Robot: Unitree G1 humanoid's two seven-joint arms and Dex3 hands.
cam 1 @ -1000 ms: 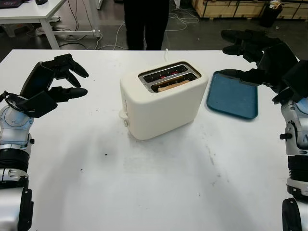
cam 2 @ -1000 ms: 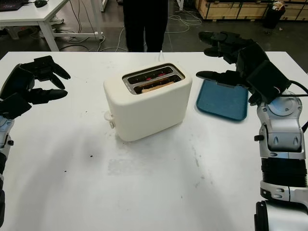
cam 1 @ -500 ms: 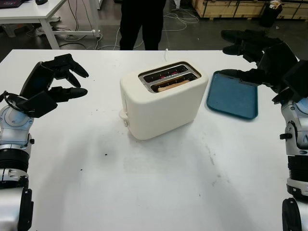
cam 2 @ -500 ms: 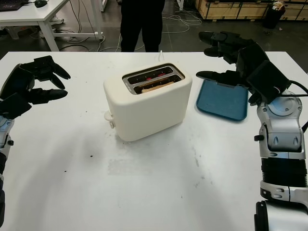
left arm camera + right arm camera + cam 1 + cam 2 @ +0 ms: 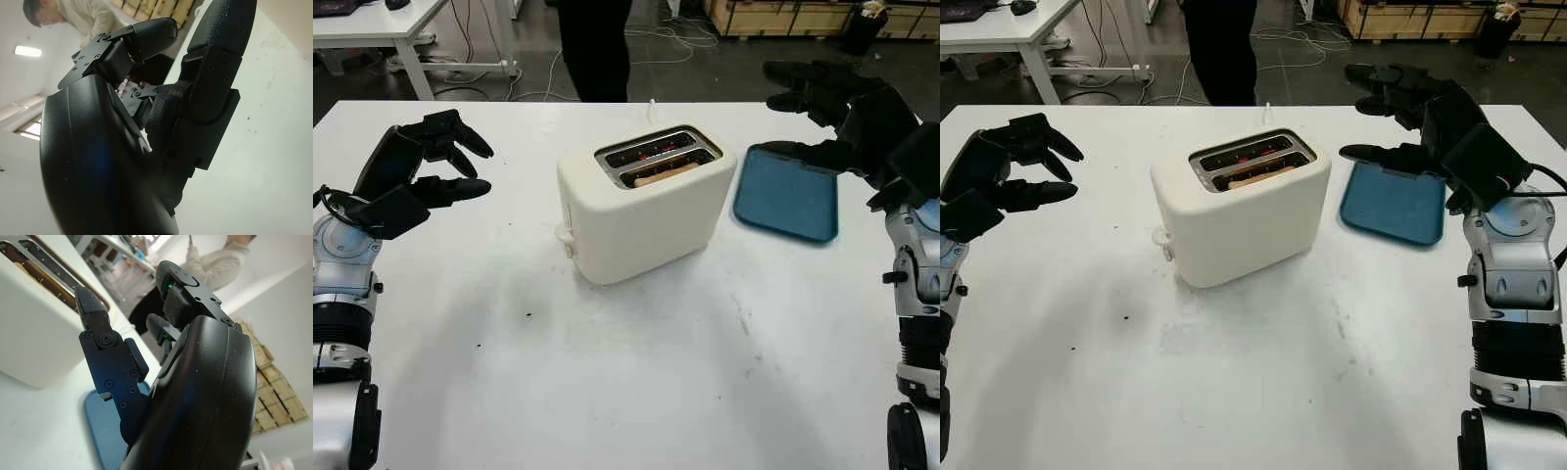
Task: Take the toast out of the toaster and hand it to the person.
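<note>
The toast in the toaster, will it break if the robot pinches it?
Probably, if squeezed hard: the toast looks like a thin browned slice, so likely stiff but crumbly. It sits low in the near slot of the toaster, leaving little edge to grip. It likely weighs very little.

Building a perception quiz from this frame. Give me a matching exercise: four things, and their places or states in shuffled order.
Things:
1. toast
2. blue tray
3. left hand
4. right hand

Places:
A. above the tray's far end, open
B. on the table right of the toaster
C. in the toaster's nearer slot
D. above the table left of the toaster, nearly closed

Pairs: 1-C, 2-B, 3-D, 4-A
</note>
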